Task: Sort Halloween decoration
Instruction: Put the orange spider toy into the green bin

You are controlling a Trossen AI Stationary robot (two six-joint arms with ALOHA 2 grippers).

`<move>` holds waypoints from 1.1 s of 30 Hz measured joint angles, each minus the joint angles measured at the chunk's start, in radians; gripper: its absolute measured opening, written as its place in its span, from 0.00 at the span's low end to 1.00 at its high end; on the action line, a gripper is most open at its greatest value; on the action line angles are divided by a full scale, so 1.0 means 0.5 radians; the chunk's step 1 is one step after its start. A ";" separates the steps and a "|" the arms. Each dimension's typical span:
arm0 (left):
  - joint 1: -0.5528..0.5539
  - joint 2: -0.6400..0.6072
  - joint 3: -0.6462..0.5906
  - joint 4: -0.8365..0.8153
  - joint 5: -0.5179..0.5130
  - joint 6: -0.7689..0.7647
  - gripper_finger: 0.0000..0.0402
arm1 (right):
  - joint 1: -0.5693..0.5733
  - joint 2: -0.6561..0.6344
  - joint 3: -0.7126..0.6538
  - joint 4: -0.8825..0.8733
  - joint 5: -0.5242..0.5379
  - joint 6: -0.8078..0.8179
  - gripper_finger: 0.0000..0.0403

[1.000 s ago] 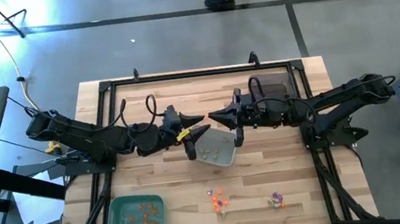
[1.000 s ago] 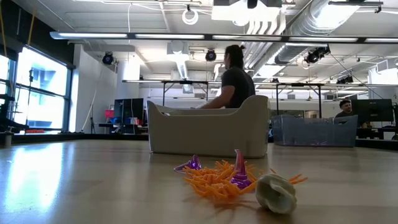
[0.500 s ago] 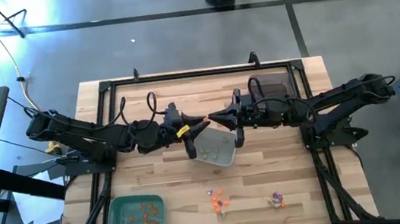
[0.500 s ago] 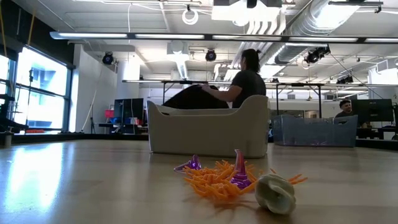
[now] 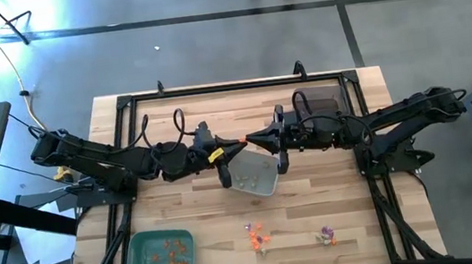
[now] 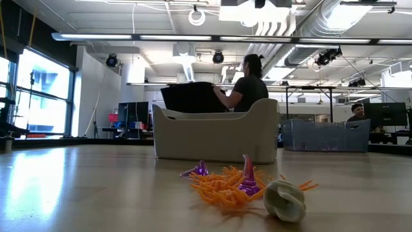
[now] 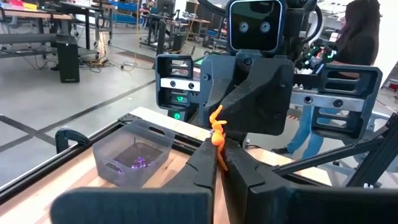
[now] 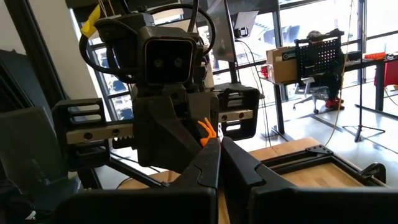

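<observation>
My two grippers meet tip to tip above the middle of the table, over the far edge of a whitish tray (image 5: pixel 256 175). My left gripper (image 5: pixel 239 141) comes from the left and my right gripper (image 5: pixel 250 136) from the right. Both are shut on one small orange trinket (image 5: pixel 244 138), which also shows in the left wrist view (image 7: pixel 216 127) and the right wrist view (image 8: pixel 207 129). More Halloween decoration lies on the table near its front edge: an orange piece (image 5: pixel 256 235) and a purple and beige one (image 5: pixel 325 235). My left gripper pinches the orange trinket's lower part (image 7: pixel 219 149) between its two fingertips, coming level from the table's left. The rest of the trinket sticks up above the fingers, lifted clear of the table. My right gripper pinches the same trinket's lower part (image 8: pixel 209 138) between its fingertips, level from the table's right. The trinket's top stands above the fingers.
A green tray (image 5: pixel 139 252) with orange trinkets stands at the near left. A dark tray (image 5: pixel 322 101) with purple trinkets (image 7: pixel 138 163) stands at the far right. In the low view, orange, purple and beige trinkets (image 6: pixel 238 183) lie in front of the whitish tray (image 6: pixel 215 135). People move beyond the table.
My left gripper has shut on the orange trinket that my right gripper holds up. Both arms have stayed where they were, and the trinket has not moved.
</observation>
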 joint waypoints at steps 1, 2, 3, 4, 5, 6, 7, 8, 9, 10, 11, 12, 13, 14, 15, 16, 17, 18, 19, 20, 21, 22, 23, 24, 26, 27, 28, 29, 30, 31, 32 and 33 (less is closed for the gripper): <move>0.000 0.000 0.000 0.001 -0.001 0.000 0.00 | 0.000 0.000 0.000 0.000 0.000 0.000 0.00; 0.000 0.000 0.000 0.001 -0.001 0.000 0.00 | 0.000 0.000 0.000 0.000 0.000 0.000 0.01; 0.000 0.000 0.000 0.001 -0.001 0.000 0.00 | 0.000 0.000 0.000 0.000 -0.001 0.000 0.01; 0.000 0.000 0.000 0.002 -0.001 0.000 0.00 | 0.000 0.000 0.000 0.000 -0.001 0.001 0.03; -0.001 0.000 0.000 0.004 -0.001 -0.001 0.00 | 0.000 0.000 0.000 -0.001 -0.003 0.003 0.05; -0.003 0.000 0.000 0.005 -0.001 -0.002 0.00 | 0.000 0.000 0.000 -0.002 -0.008 0.016 0.07; -0.005 0.000 0.000 0.006 -0.002 -0.002 0.00 | 0.000 0.000 0.000 -0.004 -0.012 0.048 0.09; -0.005 0.000 0.000 0.006 -0.002 -0.002 0.00 | 0.000 0.001 0.000 -0.008 -0.014 0.078 0.12; -0.006 0.000 0.000 0.006 -0.002 -0.002 0.00 | 0.001 0.001 0.000 -0.014 -0.014 0.098 0.15; -0.011 0.000 0.000 0.005 -0.002 -0.002 0.00 | 0.001 0.001 0.000 -0.019 -0.014 0.107 0.18; -0.015 0.000 0.000 0.006 -0.005 -0.002 0.00 | 0.001 0.001 0.000 -0.028 -0.014 0.105 0.21; -0.016 0.000 0.000 0.006 -0.008 -0.002 0.00 | 0.001 0.001 0.000 -0.038 -0.014 0.103 0.24; -0.018 0.000 0.000 0.006 -0.008 -0.002 0.00 | 0.001 0.001 0.000 -0.050 -0.014 0.090 0.27; -0.024 0.000 0.000 0.006 -0.008 -0.002 0.00 | 0.001 0.001 0.000 -0.066 -0.013 0.074 0.29; -0.032 -0.003 0.000 0.004 -0.011 -0.001 0.00 | 0.001 -0.001 0.000 -0.084 -0.012 0.046 0.31; -0.040 -0.010 0.000 -0.008 -0.021 -0.001 0.00 | 0.001 -0.004 0.000 -0.102 0.000 0.031 0.33; -0.048 -0.013 0.000 -0.010 -0.031 -0.001 0.00 | 0.001 -0.012 0.000 -0.119 0.012 0.017 0.35; -0.058 -0.018 0.000 -0.010 -0.041 0.000 0.00 | 0.001 -0.024 0.000 -0.145 0.018 -0.002 0.36; -0.071 -0.032 0.000 -0.035 -0.053 0.000 0.00 | 0.001 -0.039 0.000 -0.166 0.023 -0.011 0.37; -0.087 -0.049 0.000 -0.069 -0.070 0.001 0.00 | 0.001 -0.055 0.000 -0.189 0.023 -0.011 0.38; -0.102 -0.064 0.000 -0.086 -0.084 0.001 0.00 | 0.001 -0.072 0.000 -0.216 0.024 -0.009 0.38; -0.120 -0.088 0.001 -0.137 -0.099 0.000 0.00 | 0.001 -0.092 0.000 -0.250 0.023 -0.006 0.38; -0.144 -0.115 0.001 -0.214 -0.124 -0.005 0.00 | 0.001 -0.111 0.000 -0.285 0.024 -0.001 0.38; -0.172 -0.143 0.001 -0.291 -0.151 -0.031 0.00 | 0.001 -0.130 0.001 -0.313 0.023 0.000 0.38; -0.236 -0.211 0.001 -0.470 -0.201 -0.138 0.00 | 0.001 -0.168 0.002 -0.407 0.024 0.015 0.38; -0.270 -0.257 0.001 -0.590 -0.214 -0.212 0.00 | 0.001 -0.181 0.003 -0.441 0.023 0.062 0.38; -0.311 -0.303 0.001 -0.709 -0.220 -0.287 0.00 | 0.001 -0.195 0.003 -0.503 0.024 0.127 0.38; -0.352 -0.349 0.001 -0.814 -0.222 -0.373 0.00 | 0.001 -0.205 0.003 -0.553 0.023 0.193 0.38; -0.396 -0.397 0.002 -0.935 -0.219 -0.476 0.00 | 0.001 -0.214 0.003 -0.594 0.024 0.252 0.38; -0.446 -0.445 0.002 -1.066 -0.204 -0.591 0.00 | 0.001 -0.220 0.003 -0.652 0.024 0.304 0.38; -0.501 -0.490 0.000 -1.169 -0.171 -0.726 0.00 | 0.001 -0.220 0.003 -0.697 0.024 0.346 0.38; -0.559 -0.532 0.001 -1.252 -0.116 -0.880 0.00 | 0.001 -0.219 0.003 -0.753 0.021 0.380 0.38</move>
